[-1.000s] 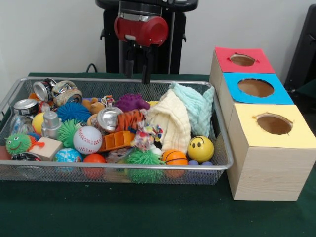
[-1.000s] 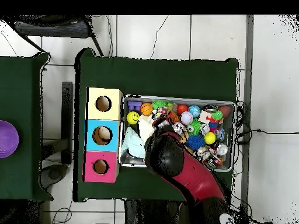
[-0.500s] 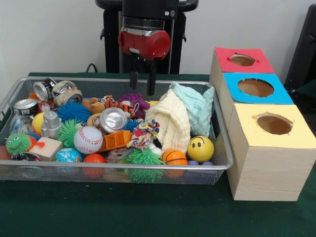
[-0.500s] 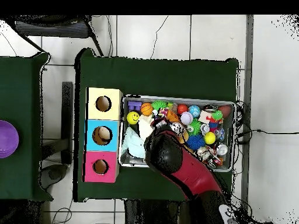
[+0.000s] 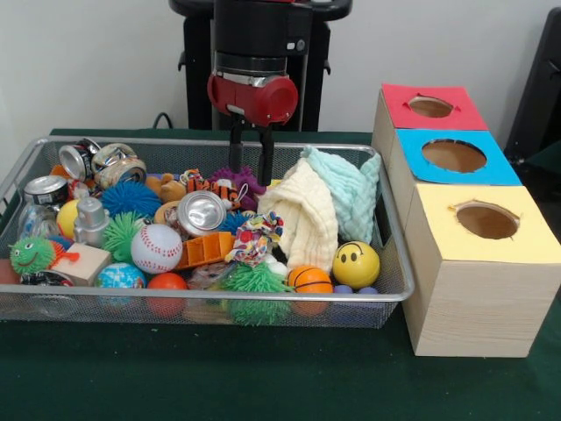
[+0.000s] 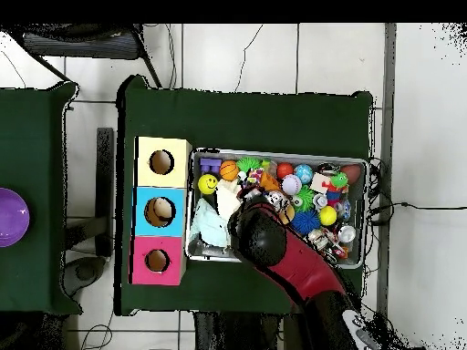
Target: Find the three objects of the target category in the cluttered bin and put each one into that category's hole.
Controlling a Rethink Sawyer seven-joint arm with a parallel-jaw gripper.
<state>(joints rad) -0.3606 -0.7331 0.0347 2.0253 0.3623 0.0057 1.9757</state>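
Down at the frame's lower left, the wire bin holds a smiley ball, a baseball and crushed cans. Above centre, my gripper hangs with fingers slightly parted, empty, above a purple toy. At right stands the box with three holes.

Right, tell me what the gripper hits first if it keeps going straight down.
Probably the purple plush toy beside the striped tiger toy; the gripper hangs just above them, though depth is unclear.
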